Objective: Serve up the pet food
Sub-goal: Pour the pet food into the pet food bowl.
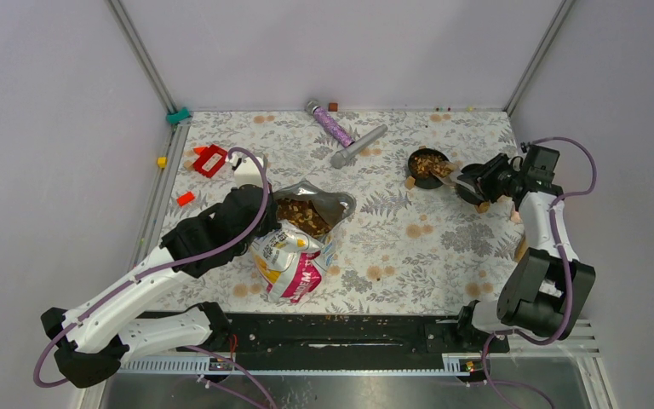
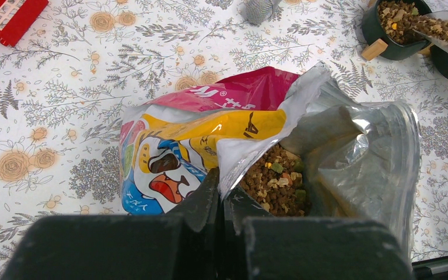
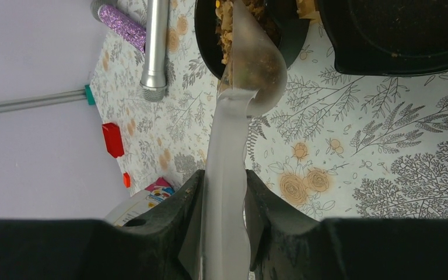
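My left end effector (image 2: pixel 220 192) is pinched tight on the near lip of the bag (image 2: pixel 210 116), with the silver lining caught between its fingers. The bag lies on its side on the floral counter (image 1: pixel 409 247), left of centre, with its cartoon face up and its mouth held wide. Inside that mouth I see a heap of pet food (image 2: pixel 274 184), brown and tan kibble with a few green bits.

My right end effector (image 3: pixel 224 189) is narrowed around the flat handle of a translucent scoop (image 3: pixel 228 134), gripping it from both sides. The scoop's bowl carries kibble and hangs over the rim of a black bowl (image 2: pixel 376 32) on the far right of the counter. That bowl already holds a good layer of kibble. A second dark bowl (image 3: pixel 396 41) stands just beside it, on the right.

Further out, at the far edge, a purple glitter tube (image 1: pixel 332 126) and a silver cylinder (image 1: pixel 359 145) lie touching at an angle. A red block (image 1: pixel 210 159) sits at the far left.
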